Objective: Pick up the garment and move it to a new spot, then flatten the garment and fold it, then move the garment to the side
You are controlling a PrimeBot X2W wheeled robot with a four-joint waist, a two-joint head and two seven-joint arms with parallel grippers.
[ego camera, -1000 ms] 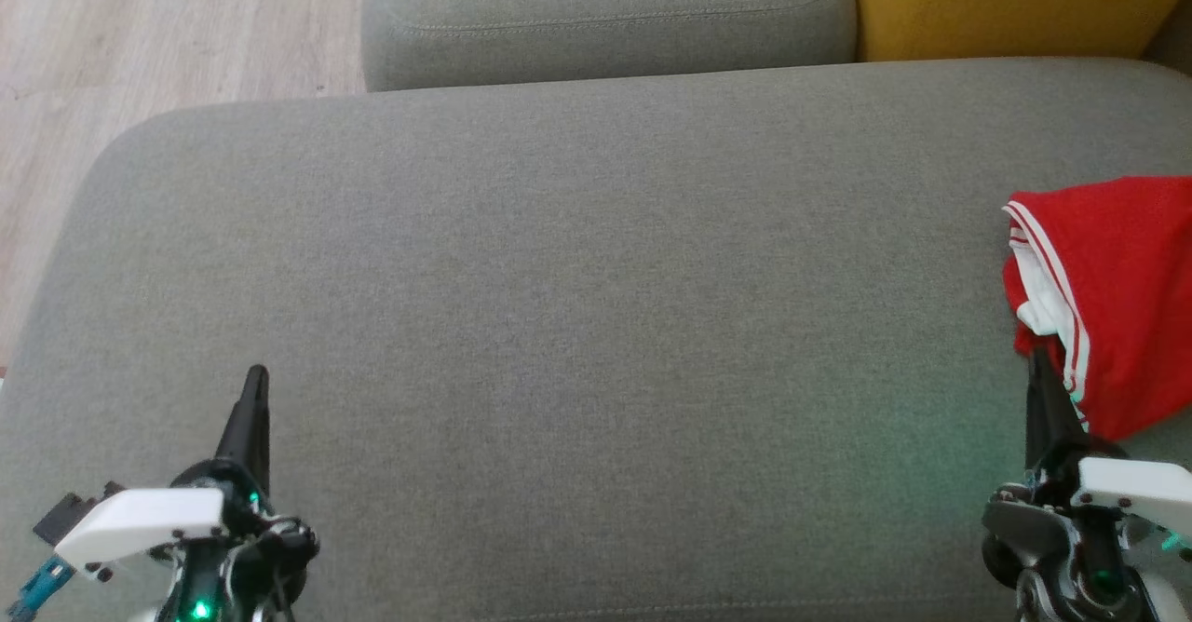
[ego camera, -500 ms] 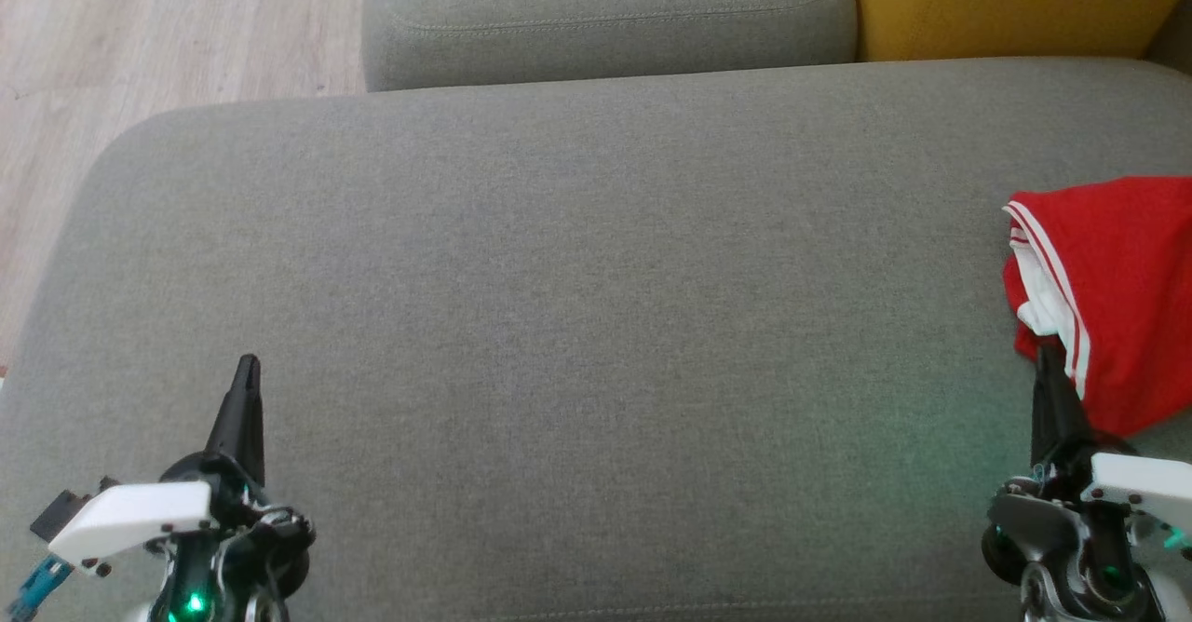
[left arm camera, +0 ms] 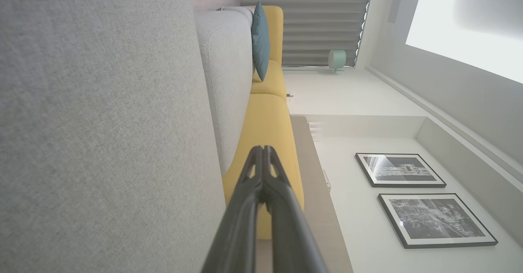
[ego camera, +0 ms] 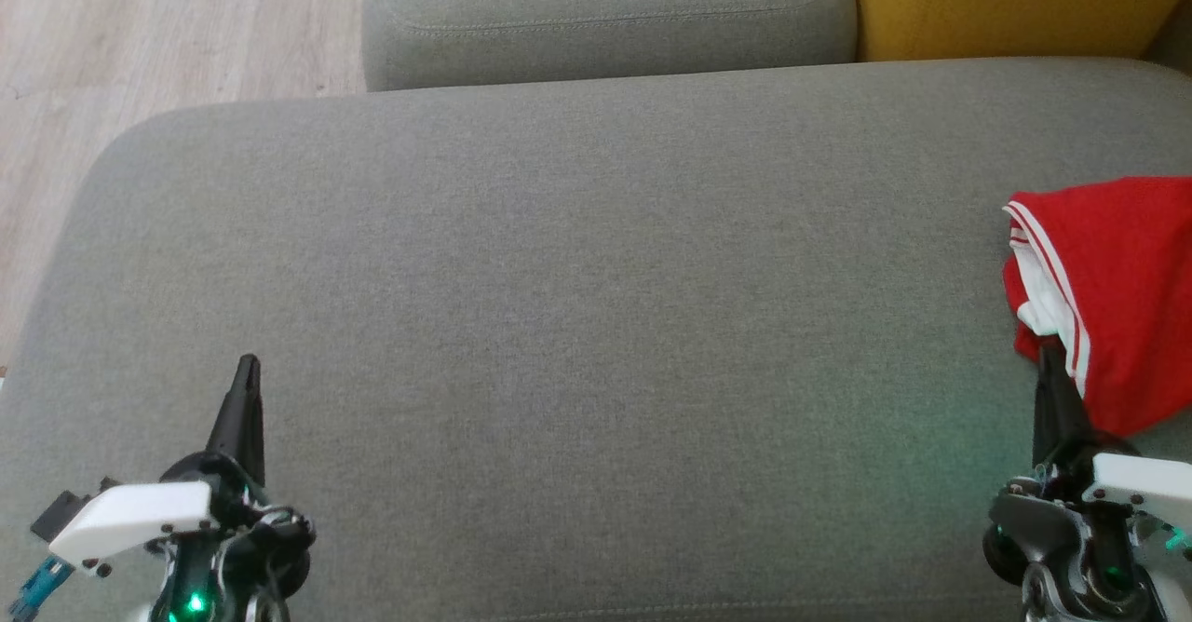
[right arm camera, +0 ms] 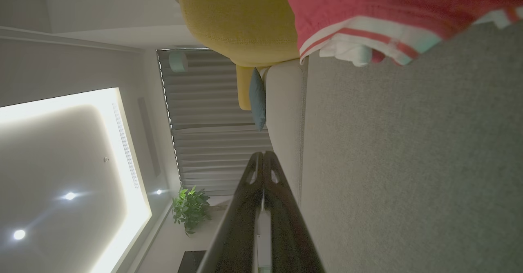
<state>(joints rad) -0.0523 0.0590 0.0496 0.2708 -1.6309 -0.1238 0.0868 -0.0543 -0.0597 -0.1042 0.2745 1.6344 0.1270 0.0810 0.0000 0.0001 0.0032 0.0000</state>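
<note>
my left gripper: low left over the seat, jaws pressed together, empty. my right gripper: low right, jaws together, empty, tip just beside the garment. garment: red, folded, at the seat's right edge.
</note>
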